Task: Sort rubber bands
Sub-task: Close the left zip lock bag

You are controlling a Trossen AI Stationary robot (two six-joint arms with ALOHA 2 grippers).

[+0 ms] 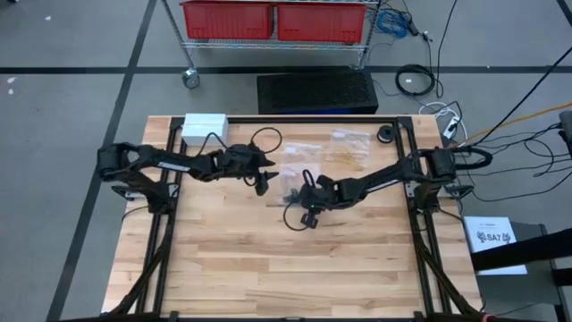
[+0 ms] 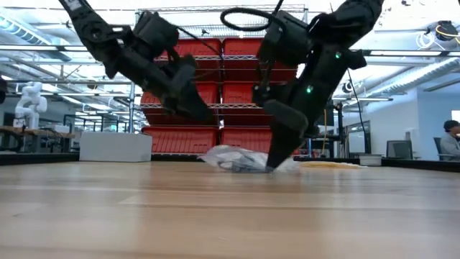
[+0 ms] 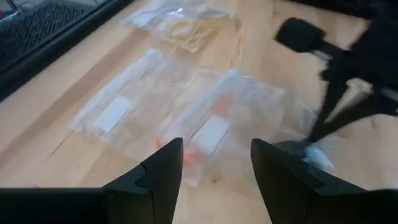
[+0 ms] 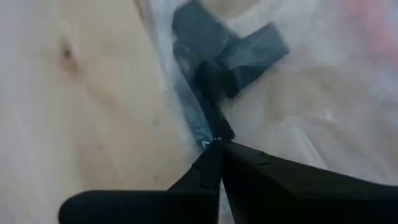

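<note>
Your right end effector (image 4: pixel 214 146) is pressed together, pinching the edge of a clear bag (image 3: pixel 249 112) at the far middle of the tabletop (image 1: pixel 295 259). Left end effector (image 3: pixel 214 174) is spread above it. The rubber bands (image 3: pixel 189 155) inside are light, soft; take them by the loop.

The desk (image 1: pixel 268 268) carries 3 clear bags in its far half, clustered near the centre line. 2 bags lie toward the far edge: 1 bag (image 1: pixel 298 148) on the left, the other bag (image 1: pixel 349 143) just beside it on the right. Nearer the middle, a third bag (image 3: pixel 118 112) overlaps the left one. A box (image 1: pixel 205 127) sits at the far-left corner of the desk. The left hand (image 1: pixel 261 186) hangs above the desk, left of the bags. The right hand (image 2: pixel 272 167) is down at the third bag's edge, tips together on the plastic. Shelving with bins (image 1: pixel 273 20) stands on the floor beyond the desk.
</note>
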